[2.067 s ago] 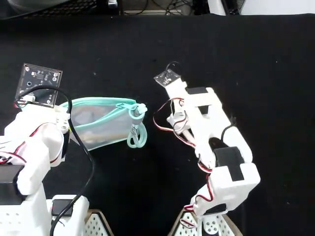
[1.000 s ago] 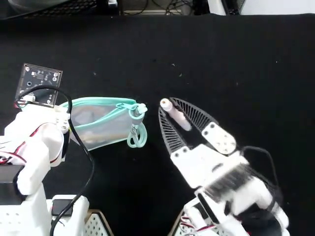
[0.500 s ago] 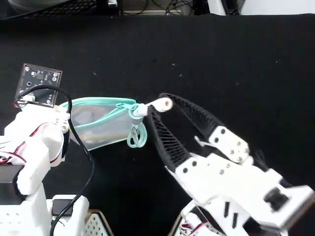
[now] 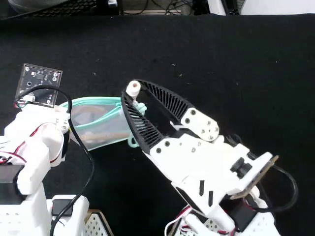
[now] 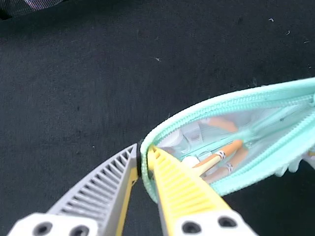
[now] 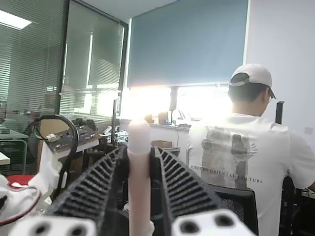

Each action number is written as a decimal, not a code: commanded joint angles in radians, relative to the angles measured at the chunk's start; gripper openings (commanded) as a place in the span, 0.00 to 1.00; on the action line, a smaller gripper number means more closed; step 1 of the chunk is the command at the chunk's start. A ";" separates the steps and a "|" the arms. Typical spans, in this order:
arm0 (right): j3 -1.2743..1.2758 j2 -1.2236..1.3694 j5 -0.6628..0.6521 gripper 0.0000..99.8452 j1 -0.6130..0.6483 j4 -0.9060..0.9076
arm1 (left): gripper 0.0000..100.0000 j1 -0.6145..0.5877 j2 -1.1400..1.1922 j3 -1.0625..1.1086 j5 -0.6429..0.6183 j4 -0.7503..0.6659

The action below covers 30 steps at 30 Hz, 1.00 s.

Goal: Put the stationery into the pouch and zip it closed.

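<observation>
Starting with the pouch (image 4: 98, 125): held up over the black table (image 4: 236, 59), zip undone, mouth gaping wide in the left wrist view. Already holds orange pencils (image 5: 224, 153) and a few paler bits, seen through the opening. Looks soft, thin and light, likely to slide or fold if nudged, so best taken by the firmer zip rim and not by the limp see-through sides. Pinned exactly so by the left claw (image 5: 143, 164), pressed together on the mint edge at one end of the pouch's mouth. Over the pouch's other end: a white stick (image 4: 133, 88) of stationery, seemingly stiff, smooth and slim, probably slippery, gripped along its length by the right claw (image 4: 129, 94), fingers squeezed onto it with the rounded tip poking out past them. Judging by that, calls for tipping the stick down into the mouth, lined up with the pouch's length, then letting go. After that, finding the zip's small tab near the mint loop (image 4: 132, 143) and drawing it toward the held end; fiddly, easy to miss, and liable to drag the whole pouch unless the rim stays pinned.
</observation>
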<state>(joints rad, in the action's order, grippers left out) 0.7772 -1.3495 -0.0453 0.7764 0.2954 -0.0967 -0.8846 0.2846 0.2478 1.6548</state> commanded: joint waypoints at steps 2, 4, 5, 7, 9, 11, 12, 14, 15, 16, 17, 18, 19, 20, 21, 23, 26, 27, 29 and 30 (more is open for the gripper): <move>-0.090 0.022 0.006 0.01 0.014 0.021 | 0.03 -0.008 0.015 0.166 0.005 -0.018; -0.088 0.038 0.006 0.01 0.014 0.012 | 0.03 -0.008 0.015 0.185 0.005 -0.034; -0.087 0.050 0.006 0.01 0.014 0.012 | 0.03 -0.008 0.015 0.185 0.005 -0.034; -0.091 0.082 0.006 0.01 0.014 0.012 | 0.03 -0.008 0.014 0.182 0.005 -0.032; -0.094 0.119 0.006 0.01 0.014 0.009 | 0.03 -0.007 0.014 0.180 0.005 -0.031; -0.093 0.147 0.006 0.01 0.014 -0.028 | 0.03 -0.007 0.014 0.180 0.005 -0.031; -0.094 0.156 0.002 0.01 0.014 -0.051 | 0.03 -0.007 0.014 0.182 0.005 -0.031; -0.111 0.166 0.000 0.01 0.014 -0.091 | 0.03 -0.007 0.014 0.182 0.005 -0.032; -0.125 0.171 0.000 0.01 0.014 -0.097 | 0.03 -0.007 0.014 0.182 0.005 -0.032; -0.134 0.174 0.005 0.01 0.014 -0.100 | 0.03 -0.007 0.014 0.180 0.005 -0.031; -0.142 0.183 0.006 0.01 0.014 -0.100 | 0.03 -0.007 0.014 0.180 0.005 -0.031; -0.150 0.194 0.006 0.01 0.014 -0.100 | 0.03 -0.007 0.014 0.180 0.005 -0.031; -0.154 0.209 0.006 0.01 0.014 -0.100 | 0.03 -0.007 0.014 0.180 0.005 -0.031; -0.159 0.226 0.006 0.01 0.014 -0.101 | 0.03 -0.007 0.014 0.180 0.005 -0.031; -0.159 0.246 0.006 0.01 0.014 -0.101 | 0.03 -0.007 0.014 0.180 0.005 -0.031; -0.157 0.291 0.008 0.01 0.020 -0.123 | 0.03 -0.007 0.014 0.180 0.005 -0.031; -0.153 0.358 0.008 0.01 0.048 -0.147 | 0.03 -0.007 0.014 0.180 0.005 -0.029; -0.151 0.375 0.008 0.01 0.051 -0.144 | 0.03 -0.007 0.014 0.180 0.005 -0.028; -0.134 0.397 0.008 0.01 0.051 -0.146 | 0.03 -0.007 0.014 0.180 0.005 -0.026; -0.119 0.395 0.008 0.01 0.048 -0.147 | 0.03 -0.007 0.014 0.180 0.005 -0.026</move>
<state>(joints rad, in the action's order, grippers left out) 0.6667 -0.9674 -0.0453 0.8163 0.1726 -0.0967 -0.8938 0.3230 0.2463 1.6103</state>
